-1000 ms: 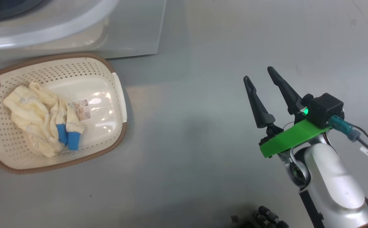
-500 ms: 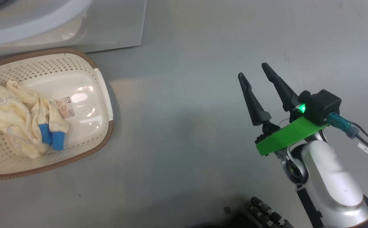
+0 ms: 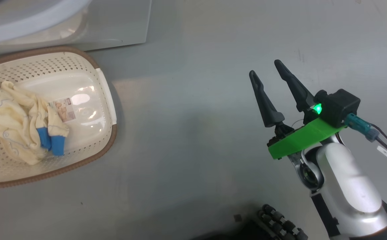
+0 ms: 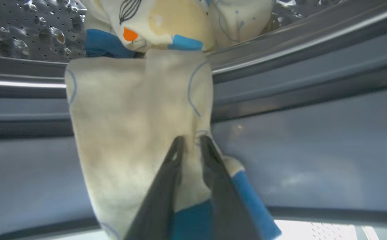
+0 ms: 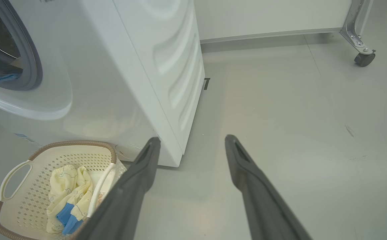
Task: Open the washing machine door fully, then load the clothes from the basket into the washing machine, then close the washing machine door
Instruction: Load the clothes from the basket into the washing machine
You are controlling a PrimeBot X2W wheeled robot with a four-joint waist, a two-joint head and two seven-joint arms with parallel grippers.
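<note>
In the left wrist view my left gripper (image 4: 189,138) is shut on a pale yellow garment (image 4: 130,116) with a blue cuff. It hangs over the grey gasket (image 4: 296,66) at the mouth of the steel drum (image 4: 20,30), where more clothes (image 4: 167,23) lie. The cream basket (image 3: 107,143) sits on the floor before the white washing machine (image 5: 167,66), with one bundle of clothes (image 3: 17,123) inside. My right gripper (image 3: 264,68) hangs open and empty over bare floor, well right of the basket. The washing machine door is out of view.
The grey floor spreads wide to the right of the machine and basket. A metal frame on a caster wheel (image 5: 364,58) stands at the far right by the wall. The robot's dark base (image 3: 276,228) sits at the bottom edge.
The head camera has swung right, so the basket now sits further left in the picture. The right gripper stays open in the same place.
</note>
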